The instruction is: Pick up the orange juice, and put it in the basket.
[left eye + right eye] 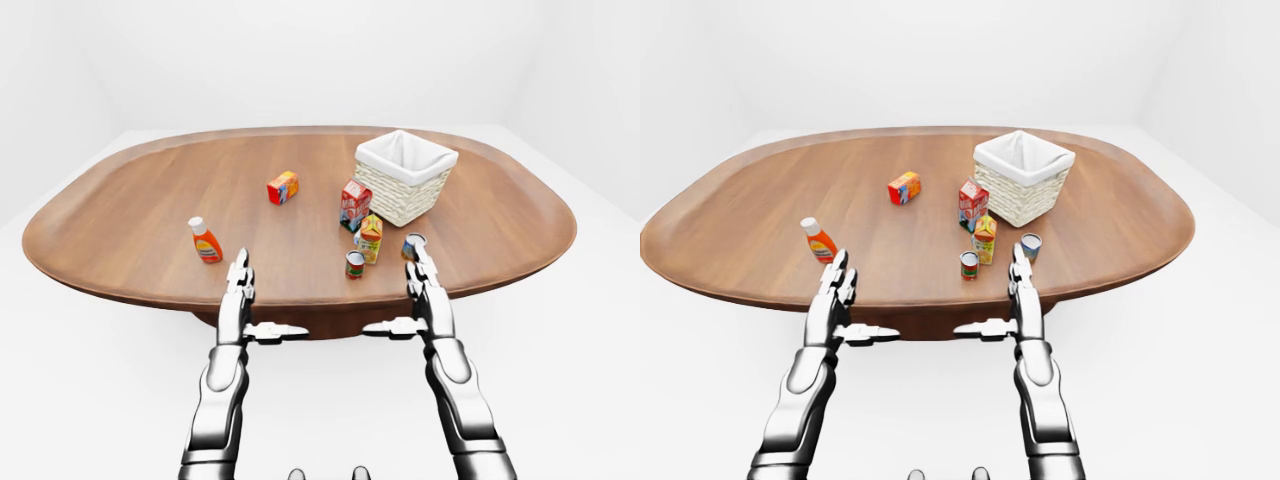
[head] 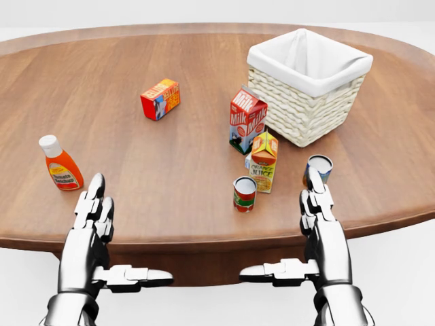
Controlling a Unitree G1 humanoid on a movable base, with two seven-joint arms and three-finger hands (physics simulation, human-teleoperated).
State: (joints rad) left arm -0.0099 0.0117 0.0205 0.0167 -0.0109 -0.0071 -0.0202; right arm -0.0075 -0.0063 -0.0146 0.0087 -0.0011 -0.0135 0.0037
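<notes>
Orange juice [image 2: 264,161] stands on the table [image 2: 170,176], apart from both hands' spread, empty fingers [image 2: 317,193].

Orange juice [image 1: 984,240] stands just below the milk carton [image 1: 972,203], seemingly touching, beside the basket [image 1: 1023,178].

You see an orange juice carton [image 2: 264,161] beside a red-and-white milk carton [image 2: 247,119]. The basket [image 2: 299,112] is cream wicker, lined white, on brown wood-grain table [image 2: 170,176].
</notes>
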